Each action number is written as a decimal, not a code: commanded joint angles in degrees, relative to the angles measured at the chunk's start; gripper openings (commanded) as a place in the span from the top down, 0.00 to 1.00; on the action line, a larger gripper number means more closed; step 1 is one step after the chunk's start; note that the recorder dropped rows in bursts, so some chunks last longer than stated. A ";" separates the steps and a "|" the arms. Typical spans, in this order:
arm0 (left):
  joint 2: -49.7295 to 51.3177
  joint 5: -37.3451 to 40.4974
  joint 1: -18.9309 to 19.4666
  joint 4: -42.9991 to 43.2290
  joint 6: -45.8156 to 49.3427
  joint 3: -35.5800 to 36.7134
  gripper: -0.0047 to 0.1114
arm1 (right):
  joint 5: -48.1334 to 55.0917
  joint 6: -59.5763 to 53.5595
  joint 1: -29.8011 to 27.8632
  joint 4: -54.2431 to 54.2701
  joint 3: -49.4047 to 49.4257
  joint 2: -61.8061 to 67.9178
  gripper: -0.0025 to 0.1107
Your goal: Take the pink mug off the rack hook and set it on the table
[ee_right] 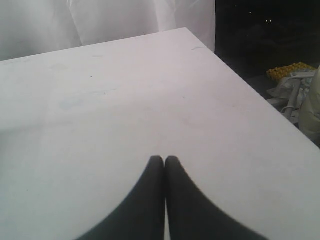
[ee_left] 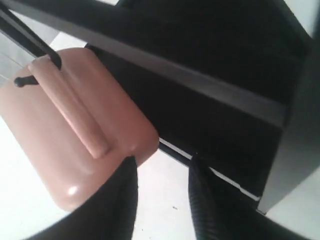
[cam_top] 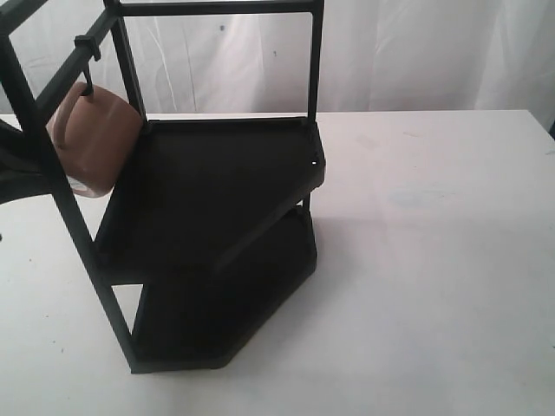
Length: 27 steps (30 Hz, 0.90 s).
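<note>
The pink mug hangs by its handle from a hook at the top left of the black rack, above the white table. In the left wrist view the mug fills the left side, its handle threaded on the thin hook. My left gripper is open just beneath it. One finger lies against the mug's lower edge, and nothing is between the fingers. My right gripper is shut and empty over bare table, out of the exterior view.
The rack's two dark shelves and upright bars stand close beside my left gripper. My left arm shows as a dark shape at the exterior view's left edge. The table edge runs near my right gripper, with dark clutter beyond.
</note>
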 commanded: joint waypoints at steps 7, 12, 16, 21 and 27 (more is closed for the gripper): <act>0.80 -4.17 -0.14 -3.73 0.55 0.26 0.63 | -0.42 0.13 0.20 0.00 0.12 -0.07 0.98; 0.80 -7.30 -0.14 -3.73 0.32 0.26 0.63 | -0.42 0.13 0.20 0.00 0.12 -0.07 0.98; 0.80 -9.65 -0.14 -3.73 0.32 0.26 0.56 | -0.42 0.13 0.20 0.00 0.12 -0.07 0.98; 2.57 -11.57 -0.26 -3.73 0.07 0.26 0.44 | -0.42 0.13 0.20 0.00 0.12 -0.07 0.98; 4.15 -13.72 -2.95 -3.73 0.61 0.26 0.44 | -0.42 0.13 0.20 0.00 0.12 -0.07 0.98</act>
